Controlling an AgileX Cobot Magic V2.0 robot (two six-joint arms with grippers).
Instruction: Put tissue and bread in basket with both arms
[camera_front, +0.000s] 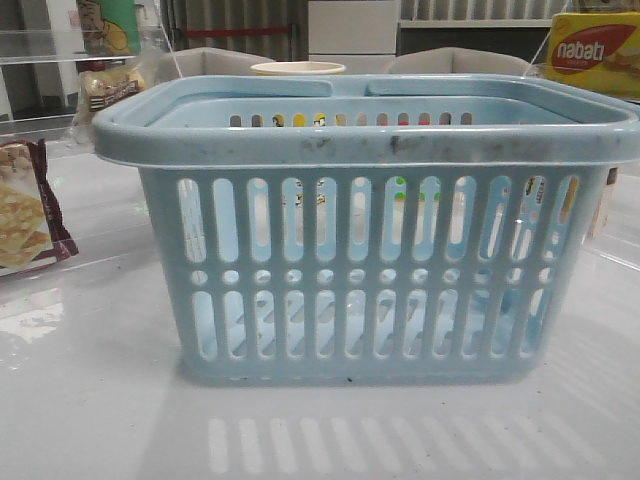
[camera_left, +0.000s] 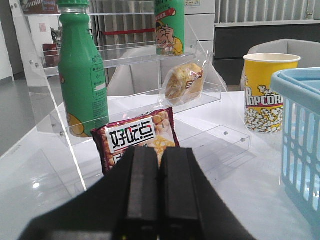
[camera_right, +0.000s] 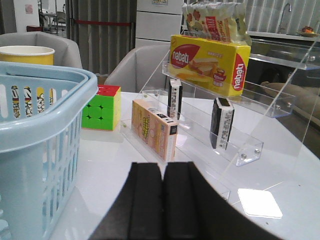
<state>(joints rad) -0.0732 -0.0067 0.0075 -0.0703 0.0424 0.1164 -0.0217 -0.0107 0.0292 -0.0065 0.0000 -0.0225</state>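
— How are the fingers?

— Both pairs nearly closed, with nothing I can see between them: the left gripper (camera_left: 158, 200) and the right gripper (camera_right: 162, 205) alike.

— And in front of them?

— The blue basket (camera_front: 370, 140) stands on the white table (camera_front: 90, 400) between the arms. Past the left gripper leans a cracker packet (camera_left: 137, 142); behind it, the wrapped bread (camera_left: 184, 82) lies on the clear shelf (camera_left: 210, 92).

— The tissue?

— I can't pick it out.

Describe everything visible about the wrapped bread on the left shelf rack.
The bread is a golden-brown, lumpy piece in a clear, shiny plastic wrapper with a small printed label. It leans tilted on the middle tier of the clear acrylic rack, below the green can and above the maroon cracker packet. Neither gripper touches it.
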